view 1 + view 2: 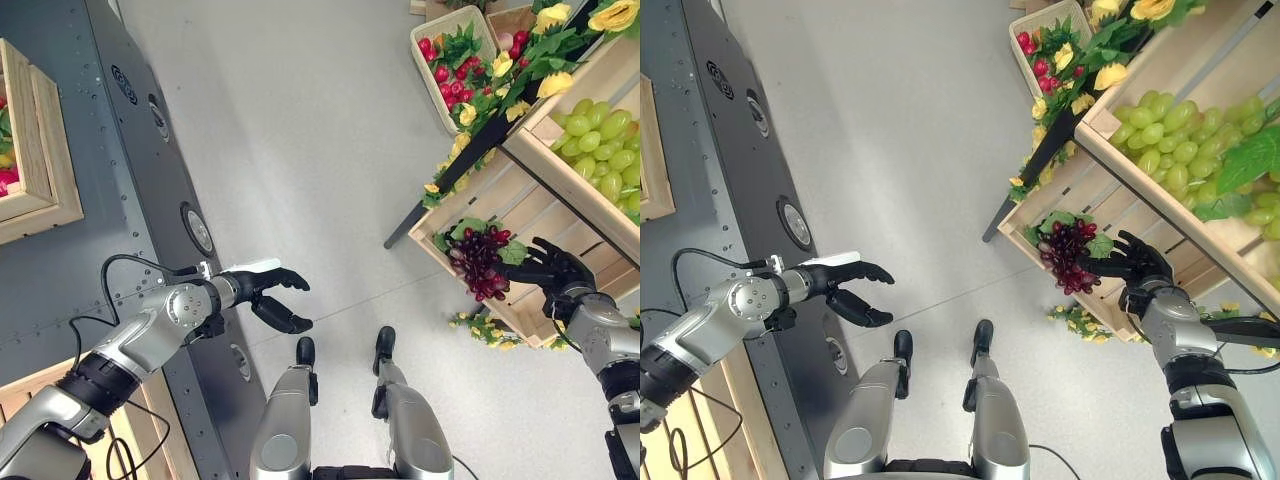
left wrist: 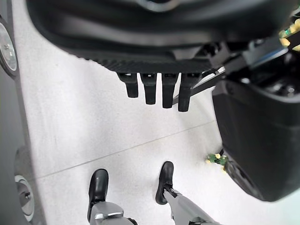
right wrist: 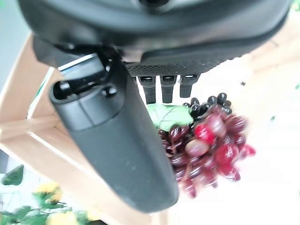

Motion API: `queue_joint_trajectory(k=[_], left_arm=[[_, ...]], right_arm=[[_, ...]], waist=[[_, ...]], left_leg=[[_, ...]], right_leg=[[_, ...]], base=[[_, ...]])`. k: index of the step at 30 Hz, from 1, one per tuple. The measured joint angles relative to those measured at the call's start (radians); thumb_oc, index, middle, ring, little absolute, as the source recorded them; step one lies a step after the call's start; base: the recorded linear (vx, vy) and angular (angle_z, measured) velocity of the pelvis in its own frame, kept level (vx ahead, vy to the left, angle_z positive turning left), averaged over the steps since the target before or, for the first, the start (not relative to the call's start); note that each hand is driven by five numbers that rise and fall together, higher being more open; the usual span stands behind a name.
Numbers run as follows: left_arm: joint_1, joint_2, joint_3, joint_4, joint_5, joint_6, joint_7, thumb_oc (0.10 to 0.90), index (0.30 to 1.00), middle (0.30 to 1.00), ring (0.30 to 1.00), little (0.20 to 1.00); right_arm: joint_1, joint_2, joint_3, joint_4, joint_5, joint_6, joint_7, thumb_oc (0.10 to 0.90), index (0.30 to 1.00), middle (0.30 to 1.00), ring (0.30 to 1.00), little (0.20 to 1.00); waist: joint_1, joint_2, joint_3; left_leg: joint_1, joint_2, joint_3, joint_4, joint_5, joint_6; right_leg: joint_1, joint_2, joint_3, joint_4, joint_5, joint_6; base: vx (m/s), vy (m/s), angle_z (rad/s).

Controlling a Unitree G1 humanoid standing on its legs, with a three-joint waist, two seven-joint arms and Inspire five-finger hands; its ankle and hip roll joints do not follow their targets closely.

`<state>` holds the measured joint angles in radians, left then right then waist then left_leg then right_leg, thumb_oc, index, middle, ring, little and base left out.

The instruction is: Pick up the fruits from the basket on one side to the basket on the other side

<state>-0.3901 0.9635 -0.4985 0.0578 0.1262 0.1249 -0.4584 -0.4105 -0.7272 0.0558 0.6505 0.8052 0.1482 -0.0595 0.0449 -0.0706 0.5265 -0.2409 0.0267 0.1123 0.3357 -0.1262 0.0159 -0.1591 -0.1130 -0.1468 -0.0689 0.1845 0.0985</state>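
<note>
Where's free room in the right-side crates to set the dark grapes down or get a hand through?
Lower crate: bare slats beyond the dark grape bunch, which sits at its near corner by the right hand. Upper crate has green grapes with some bare wood beside them. Left hand hangs open over bare floor.

- Left arm (image 1: 130, 345): silver-grey shell, round joint cap near the wrist, black ribbed band at the elbow.
- Left hand (image 1: 262, 296): dark fingers, white cover along the back.
- Right arm (image 1: 1185, 345): silver-grey, with black bands between segments.
- Right hand (image 1: 1135, 262): all black; its palm pad is finely dotted in the wrist view.
</note>
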Motion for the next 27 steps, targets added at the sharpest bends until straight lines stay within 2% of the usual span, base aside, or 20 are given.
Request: queue_joint_trajectory(k=[2, 4, 6, 9, 10, 14, 16, 20, 25, 27], left_arm=[[0.021, 0.000, 0.008, -0.002, 0.009, 0.000, 0.000, 0.800, 0.900, 0.900, 0.900, 0.900], [0.029, -0.002, 0.024, -0.020, 0.019, -0.002, 0.000, 0.800, 0.900, 0.900, 0.900, 0.900], [0.032, -0.007, 0.039, -0.021, 0.020, -0.003, 0.000, 0.800, 0.900, 0.900, 0.900, 0.900], [0.046, -0.007, 0.072, -0.028, 0.028, -0.002, -0.002, 0.800, 0.900, 0.900, 0.900, 0.900], [0.058, -0.007, 0.095, -0.031, 0.028, -0.002, -0.001, 0.800, 0.900, 0.900, 0.900, 0.900], [0.095, -0.010, 0.125, -0.035, 0.033, -0.001, -0.003, 0.800, 0.900, 0.900, 0.900, 0.900], [0.150, -0.011, 0.170, -0.062, 0.039, -0.001, -0.018, 0.800, 0.900, 0.900, 0.900, 0.900], [0.208, -0.020, 0.173, -0.062, 0.056, -0.001, -0.020, 0.800, 0.900, 0.900, 0.900, 0.900], [0.249, -0.094, 0.183, -0.061, 0.059, -0.002, -0.012, 0.800, 0.900, 0.900, 0.900, 0.900], [0.278, -0.145, 0.204, -0.059, 0.055, -0.004, -0.010, 0.800, 0.900, 0.900, 0.900, 0.900]], right_arm=[[0.026, 0.033, -0.010, -0.046, 0.020, -0.014, -0.007, 0.800, 0.900, 0.900, 0.900, 0.900], [0.038, 0.052, -0.012, -0.092, 0.020, -0.021, -0.062, 0.800, 0.900, 0.900, 0.900, 0.900], [0.038, 0.061, -0.013, -0.113, -0.053, -0.023, -0.141, 0.800, 0.900, 0.900, 0.900, 0.900], [0.051, 0.062, -0.039, -0.143, -0.089, -0.023, -0.185, 0.800, 0.900, 0.900, 0.900, 0.900], [0.057, 0.065, -0.050, -0.163, -0.083, -0.010, -0.184, 0.800, 0.900, 0.900, 0.900, 0.900], [0.138, 0.076, -0.053, -0.263, -0.097, -0.001, -0.164, 0.800, 0.900, 0.900, 0.900, 0.900], [0.208, 0.076, -0.054, -0.333, -0.166, 0.012, -0.132, 0.800, 0.900, 0.900, 0.900, 0.900], [0.302, 0.076, -0.054, -0.412, -0.210, 0.031, -0.097, 0.800, 0.900, 0.900, 0.900, 0.900], [0.343, 0.128, -0.054, -0.473, -0.217, 0.032, -0.089, 0.800, 0.900, 0.900, 0.900, 0.900], [0.369, 0.179, -0.062, -0.568, -0.217, 0.028, -0.031, 0.800, 0.900, 0.900, 0.900, 0.900]], waist=[[-0.002, -0.001, -0.002], [-0.004, -0.002, -0.002], [-0.005, -0.003, -0.003], [-0.006, -0.012, -0.012], [-0.008, -0.021, -0.018], [-0.024, -0.024, -0.034], [-0.029, -0.032, -0.051], [-0.038, -0.036, -0.109], [-0.040, -0.032, -0.172], [-0.058, -0.030, -0.191]], left_leg=[[0.032, 0.001, 0.002, -0.021, 0.001, 0.000], [0.052, 0.002, 0.006, -0.041, 0.004, 0.002], [0.087, 0.004, 0.010, -0.066, 0.006, 0.001], [0.129, 0.005, 0.025, -0.096, 0.006, 0.001], [0.137, 0.006, 0.032, -0.104, 0.005, 0.001], [0.172, 0.007, 0.036, -0.131, 0.006, 0.003], [0.193, 0.007, 0.043, -0.158, 0.014, 0.003], [0.212, 0.004, 0.046, -0.207, 0.029, 0.004], [0.248, -0.004, 0.056, -0.275, 0.058, 0.004], [0.277, -0.009, 0.058, -0.313, 0.077, 0.006]], right_leg=[[0.021, 0.002, 0.003, -0.001, 0.003, -0.004], [0.029, 0.005, 0.002, 0.000, 0.004, -0.004], [0.047, 0.007, 0.000, 0.001, 0.005, -0.005], [0.067, 0.008, 0.001, 0.001, 0.005, -0.005], [0.068, 0.008, 0.002, 0.001, 0.005, -0.005], [0.088, 0.008, 0.001, 0.001, 0.006, -0.007], [0.091, 0.010, 0.002, 0.001, 0.007, -0.007], [0.090, 0.010, 0.002, -0.007, 0.007, -0.007], [0.092, 0.009, 0.001, -0.016, 0.005, -0.009], [0.102, 0.006, 0.000, -0.016, 0.003, -0.012]], base=[[0.08, 0.042, -0.07], [0.09, 0.051, -0.08], [0.09, 0.050, -0.12], [0.09, 0.049, -0.14], [0.10, 0.048, -0.18], [0.08, 0.032, -0.06], [0.05, 0.035, -0.07], [0.03, 0.052, -0.02], [0.03, 0.082, -0.06], [0.03, 0.128, -0.02]])
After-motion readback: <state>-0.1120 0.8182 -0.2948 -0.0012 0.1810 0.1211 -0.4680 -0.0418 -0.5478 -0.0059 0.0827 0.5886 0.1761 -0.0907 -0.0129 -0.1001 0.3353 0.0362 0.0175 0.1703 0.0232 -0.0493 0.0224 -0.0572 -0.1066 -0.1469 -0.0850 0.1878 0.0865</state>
